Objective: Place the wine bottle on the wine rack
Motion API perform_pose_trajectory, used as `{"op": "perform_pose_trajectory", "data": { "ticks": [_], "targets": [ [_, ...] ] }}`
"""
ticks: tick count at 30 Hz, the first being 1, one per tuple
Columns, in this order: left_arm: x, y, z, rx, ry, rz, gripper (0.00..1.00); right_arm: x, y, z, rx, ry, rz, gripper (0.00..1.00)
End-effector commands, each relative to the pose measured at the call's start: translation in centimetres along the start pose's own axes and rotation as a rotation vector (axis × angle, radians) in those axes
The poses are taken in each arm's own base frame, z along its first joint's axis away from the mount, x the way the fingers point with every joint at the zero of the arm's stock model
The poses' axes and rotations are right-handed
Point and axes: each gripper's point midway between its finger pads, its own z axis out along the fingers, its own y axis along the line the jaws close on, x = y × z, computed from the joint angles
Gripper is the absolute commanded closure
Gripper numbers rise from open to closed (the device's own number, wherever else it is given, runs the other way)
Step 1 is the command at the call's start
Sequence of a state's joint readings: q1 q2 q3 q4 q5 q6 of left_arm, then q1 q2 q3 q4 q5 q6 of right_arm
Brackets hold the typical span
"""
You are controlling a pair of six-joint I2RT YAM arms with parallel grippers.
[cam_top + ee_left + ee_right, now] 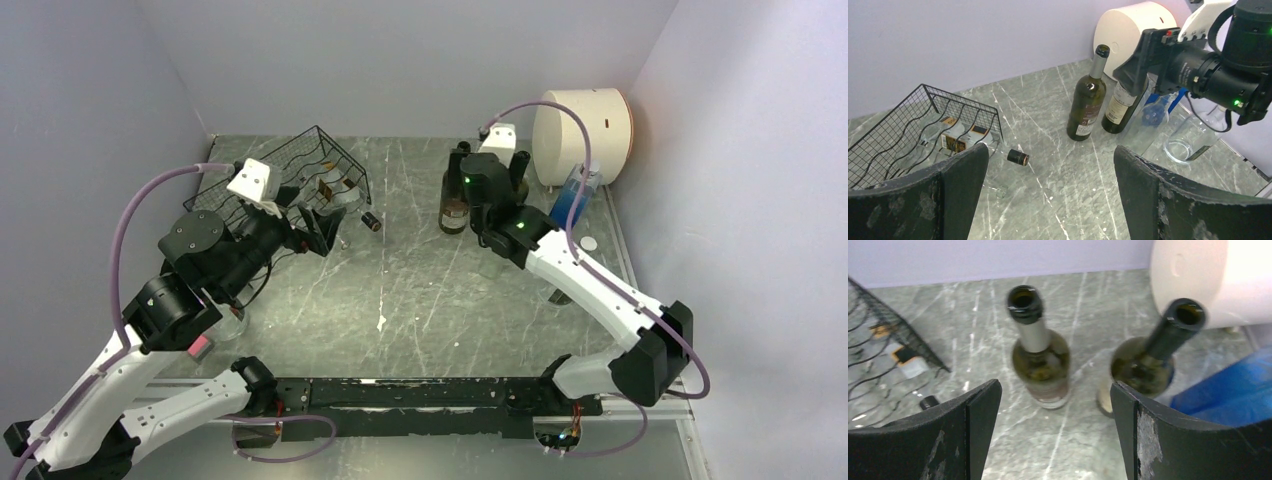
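The left gripper hovers at the near right corner of the wine rack, its 2 scuffed black fingers spread wide with nothing between them. The rack sits on the marble-patterned table and cradles clear bottles lying on their sides; they carry small tan and dark labels whose print is too small to read. A dark cap pokes out on the rack's right side. Well to the right of the rack stands the wine bottle, upright, dark green and uncorked, with a cream and dark red label and illegible text. Just beyond it, farther from the rack, is a second bottle with a pale label, also upright and open. The right gripper hangs above these 2, jaws parted and touching neither. Farther from the rack stand a blue spray bottle and a white drum.
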State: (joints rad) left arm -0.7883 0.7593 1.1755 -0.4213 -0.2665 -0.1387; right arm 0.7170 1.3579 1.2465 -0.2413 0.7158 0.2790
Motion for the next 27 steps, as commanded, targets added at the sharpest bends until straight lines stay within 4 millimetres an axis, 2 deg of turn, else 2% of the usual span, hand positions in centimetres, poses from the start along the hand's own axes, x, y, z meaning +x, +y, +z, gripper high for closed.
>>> {"op": "perform_pose_trajectory", "data": {
  "ticks": [1,5,12,16,19,25,27],
  "targets": [
    [-0.4,-0.2,0.3,0.005,-0.024,-0.014,0.01,0.4,-5.2,-0.5,0.156,0.034,-0.049,0.16],
    [-0.2,-0.4,0.6,0.008,-0.017,-0.012,0.01,1.1,-7.0,-0.7,0.169,0.061,-0.036,0.16],
    [0.5,-0.8,1.3,0.022,0.001,-0.012,0.01,4.5,-8.3,-1.2,0.159,0.148,-0.024,0.20],
    [0.9,-1.1,1.8,0.034,0.014,-0.012,0.01,5.6,-8.2,-1.7,0.127,0.184,-0.026,0.36],
    [1.1,-1.4,2.2,0.042,0.019,-0.016,0.01,5.7,-8.1,-2.0,0.108,0.188,-0.025,0.53],
    [1.6,-1.9,2.8,0.060,0.031,-0.021,0.01,5.0,-8.2,-2.5,0.087,0.187,-0.063,0.98],
    [2.1,-2.1,3.1,0.072,0.040,-0.022,0.01,4.5,-7.7,-2.7,0.054,0.181,-0.075,1.00]
  ]
}}
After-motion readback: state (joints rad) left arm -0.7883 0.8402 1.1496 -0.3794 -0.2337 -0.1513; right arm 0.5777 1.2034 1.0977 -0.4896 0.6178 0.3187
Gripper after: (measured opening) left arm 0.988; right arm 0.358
